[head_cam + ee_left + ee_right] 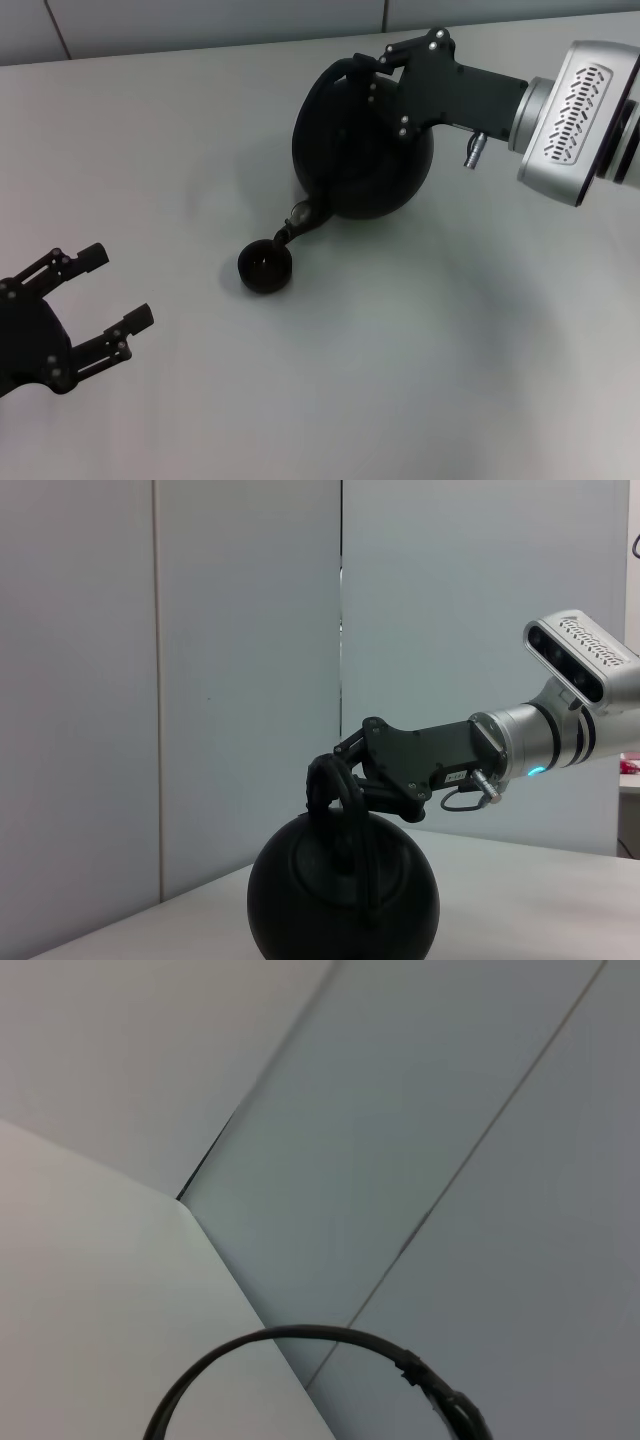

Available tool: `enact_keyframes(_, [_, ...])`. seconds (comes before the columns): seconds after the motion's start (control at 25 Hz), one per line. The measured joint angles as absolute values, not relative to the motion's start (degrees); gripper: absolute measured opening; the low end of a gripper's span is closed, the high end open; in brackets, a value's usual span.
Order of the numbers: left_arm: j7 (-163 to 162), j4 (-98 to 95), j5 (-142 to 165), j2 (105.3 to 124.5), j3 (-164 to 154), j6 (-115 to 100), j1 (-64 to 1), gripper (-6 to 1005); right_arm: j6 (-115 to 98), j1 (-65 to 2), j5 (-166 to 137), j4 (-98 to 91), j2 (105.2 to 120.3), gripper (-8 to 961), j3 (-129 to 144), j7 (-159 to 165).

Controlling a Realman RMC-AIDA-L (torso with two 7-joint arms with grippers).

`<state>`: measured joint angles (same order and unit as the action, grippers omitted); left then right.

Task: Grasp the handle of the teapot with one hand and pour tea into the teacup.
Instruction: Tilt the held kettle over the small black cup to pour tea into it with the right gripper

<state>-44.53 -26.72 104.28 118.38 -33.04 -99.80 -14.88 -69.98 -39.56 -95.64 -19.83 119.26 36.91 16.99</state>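
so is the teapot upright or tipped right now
Tipped. In the head view the teapot leans with its spout down over the teacup, while the right gripper holds its handle.

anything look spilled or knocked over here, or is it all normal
Nothing looks spilled or damaged. The teapot is tilted, spout down over the teacup, but that is the right gripper holding its handle to pour. The teacup stands upright on the table. The left gripper sits open and apart, near the table's left edge.
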Motion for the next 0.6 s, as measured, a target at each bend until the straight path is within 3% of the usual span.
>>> enact_keyframes(0.6, [-44.57,-26.22,103.54,118.39,-33.05,-99.74,-15.07,812,-70.59,-39.8,-95.3,-21.88,119.39,95,39.63,14.92])
